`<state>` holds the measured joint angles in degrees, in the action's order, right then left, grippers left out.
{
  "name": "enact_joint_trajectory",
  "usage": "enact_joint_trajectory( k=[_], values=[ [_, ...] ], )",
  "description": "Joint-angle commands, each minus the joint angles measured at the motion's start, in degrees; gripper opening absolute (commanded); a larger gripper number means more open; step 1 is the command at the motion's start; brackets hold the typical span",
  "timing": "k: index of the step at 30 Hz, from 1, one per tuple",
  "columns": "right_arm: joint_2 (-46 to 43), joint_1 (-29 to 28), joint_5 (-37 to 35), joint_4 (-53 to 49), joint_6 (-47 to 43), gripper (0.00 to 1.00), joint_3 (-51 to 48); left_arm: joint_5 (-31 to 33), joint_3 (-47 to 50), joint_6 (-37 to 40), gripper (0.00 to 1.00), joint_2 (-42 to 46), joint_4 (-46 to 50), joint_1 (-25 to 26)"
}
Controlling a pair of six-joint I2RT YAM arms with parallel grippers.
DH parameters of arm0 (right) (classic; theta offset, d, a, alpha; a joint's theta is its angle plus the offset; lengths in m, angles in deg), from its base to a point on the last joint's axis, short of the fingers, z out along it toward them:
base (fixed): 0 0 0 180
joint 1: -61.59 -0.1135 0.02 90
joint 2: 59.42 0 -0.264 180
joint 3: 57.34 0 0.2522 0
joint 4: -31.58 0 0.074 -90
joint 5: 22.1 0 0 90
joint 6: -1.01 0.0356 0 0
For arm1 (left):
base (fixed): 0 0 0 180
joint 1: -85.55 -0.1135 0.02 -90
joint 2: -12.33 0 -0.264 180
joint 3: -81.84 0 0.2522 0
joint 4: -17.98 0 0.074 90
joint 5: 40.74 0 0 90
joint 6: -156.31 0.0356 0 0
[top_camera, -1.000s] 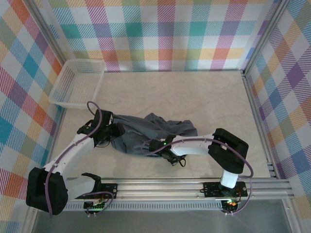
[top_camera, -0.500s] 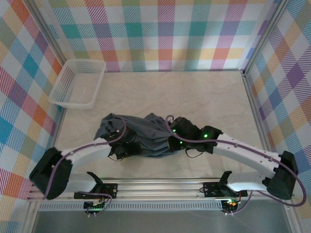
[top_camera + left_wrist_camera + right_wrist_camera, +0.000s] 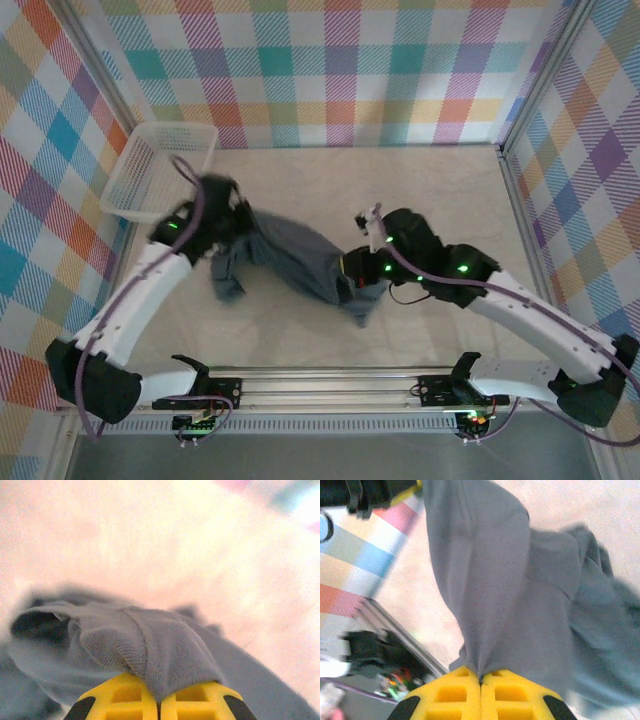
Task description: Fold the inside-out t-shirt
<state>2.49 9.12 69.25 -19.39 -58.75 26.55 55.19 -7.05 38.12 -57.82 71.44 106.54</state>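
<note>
Both arms have the t-shirt (image 3: 292, 262) strung btwn them as a sagging band over the table (image 3: 430, 190), left of centre. It looks at least partly lifted, w/ loose ends drooping below each grip. Left gripper (image 3: 160, 703) is clamped tight on a bunched fold of grey fabric, its yellow fingers pressed together w/ cloth spilling over them. Right gripper (image 3: 481, 681) is likewise pinched closed on a crease, fabric fanning away from it. Gripping two separate pts & drawing them apart is prob. meant to pull the crumple out so the shirt can be laid flat before any fold, so early stage. White basket (image 3: 140, 178) sits at far-left, near the left wrist, not involved.
</note>
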Motion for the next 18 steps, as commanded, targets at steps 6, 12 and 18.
enact_joint_trajectory(
  k=[6, 12, 18],
  values=[
    [-6.0, -1.3, 13.2, 9.4, -3.2, 0.0, 8.2, -10.8, -44.4, 11.6, 0.0, -14.9, 3.6, -1.5],
    [-7.7, -1.8, 8.3, 15.2, 0.3, 0.0, 5.3, -18.7, -64.3, 8.5, 0.0, -38.9, 2.9, 2.2],
    [-9.6, 0.8, -12.9, 8.5, 12.0, 0.0, -0.7, -21.7, -70.0, 8.5, 0.45, -55.7, 4.0, 6.5]
  ],
)
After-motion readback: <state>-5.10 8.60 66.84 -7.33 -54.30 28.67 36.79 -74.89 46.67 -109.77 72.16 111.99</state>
